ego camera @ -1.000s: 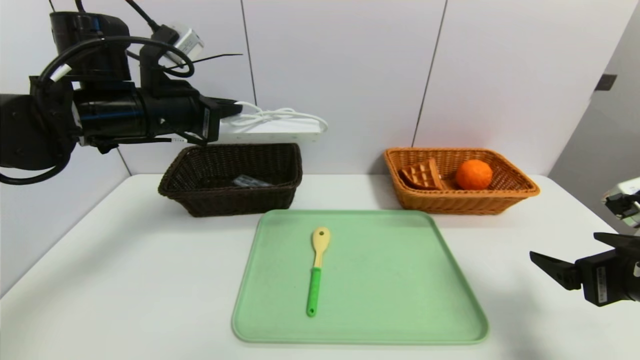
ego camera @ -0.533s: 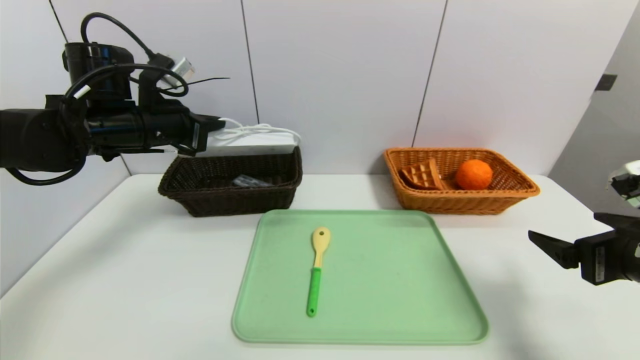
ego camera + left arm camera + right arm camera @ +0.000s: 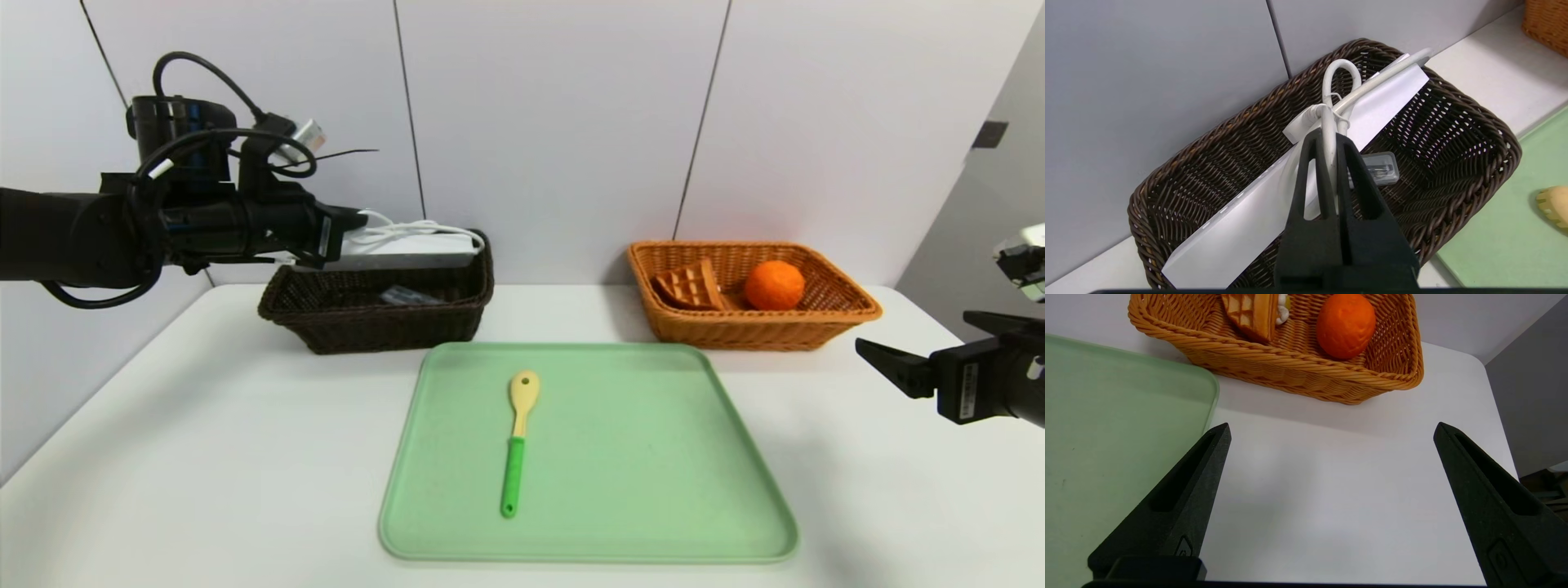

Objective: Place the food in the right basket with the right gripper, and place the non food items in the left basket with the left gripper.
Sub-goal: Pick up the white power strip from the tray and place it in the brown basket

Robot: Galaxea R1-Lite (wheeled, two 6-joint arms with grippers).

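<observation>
My left gripper (image 3: 359, 219), upper left of the head view, is closed tight on the white cord (image 3: 1330, 143), and a white power strip (image 3: 400, 249) goes with it. The strip is at the dark brown basket (image 3: 392, 331), center left; in my left wrist view it lies slantwise across the basket's opening. Can't tell whether it touches the rim. A small clear plastic case (image 3: 1381, 168) is inside that basket, partly behind my fingers in the wrist view.

My right gripper (image 3: 918, 335) is at the right edge of the head view, over the white table (image 3: 204, 457). Jaws spread as wide as they go, nothing between them.

Orange wicker basket (image 3: 735, 333), right of center and toward the back: holds a waffle (image 3: 691, 286) on its left side and an orange (image 3: 774, 285) to the right of it. White and yellow bits show beside the waffle in my right wrist view.

Green tray (image 3: 653, 457), lower middle: a spatula (image 3: 514, 465) with pale head and green handle lies left of the tray's center, head toward the top of the frame, handle toward the bottom.
</observation>
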